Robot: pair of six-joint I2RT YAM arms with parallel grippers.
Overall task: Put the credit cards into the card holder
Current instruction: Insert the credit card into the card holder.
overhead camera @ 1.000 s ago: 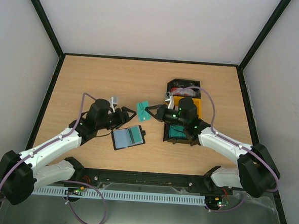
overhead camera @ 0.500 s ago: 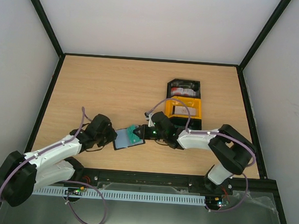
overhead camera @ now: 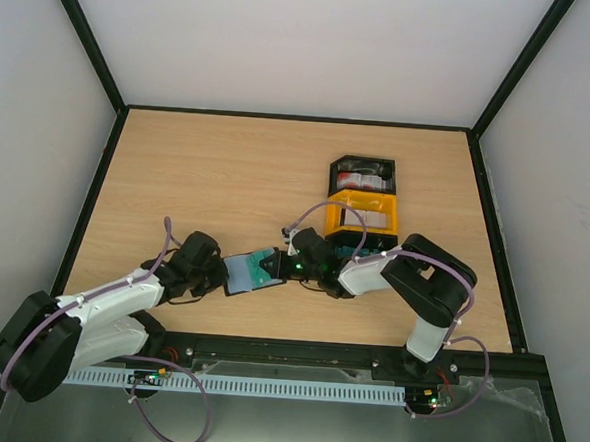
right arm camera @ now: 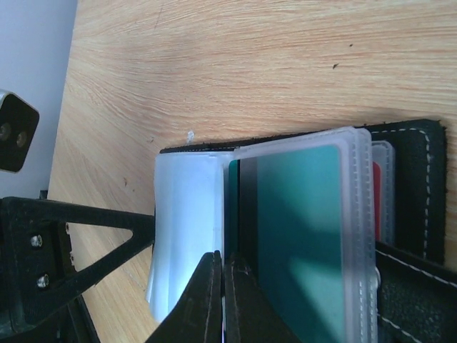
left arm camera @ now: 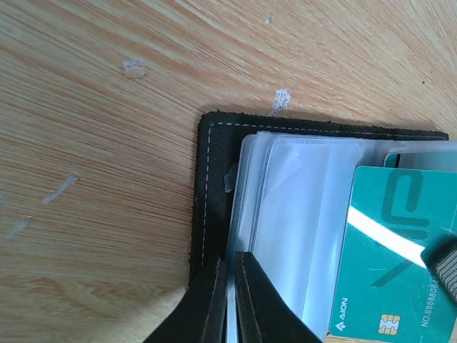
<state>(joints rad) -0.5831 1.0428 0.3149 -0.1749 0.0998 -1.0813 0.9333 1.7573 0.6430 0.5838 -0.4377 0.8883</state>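
Note:
The black card holder [overhead camera: 240, 275] lies open on the table in front of the arms, its clear sleeves fanned out. My left gripper [overhead camera: 222, 273] is at its left edge. In the left wrist view that gripper [left arm camera: 232, 286] is shut on one clear sleeve beside the stitched black cover [left arm camera: 211, 186]. My right gripper [overhead camera: 275, 267] is shut on a teal credit card [overhead camera: 263, 266] lying over the sleeves. The card's printed face [left arm camera: 389, 271] shows in the left wrist view. In the right wrist view the shut right gripper [right arm camera: 223, 286] points between sleeves; a teal card [right arm camera: 300, 236] and a red one [right arm camera: 376, 207] sit inside sleeves.
Behind the right arm stand a yellow bin [overhead camera: 389, 223] holding a pale card and, farther back, a black bin [overhead camera: 389, 165] with red-and-white cards. The right arm's elbow rises over the table's right front. Black rails edge the table.
My right gripper carried the teal card from mid-table down to the card holder. My left gripper moved in to the holder's left edge and shut on a sleeve.

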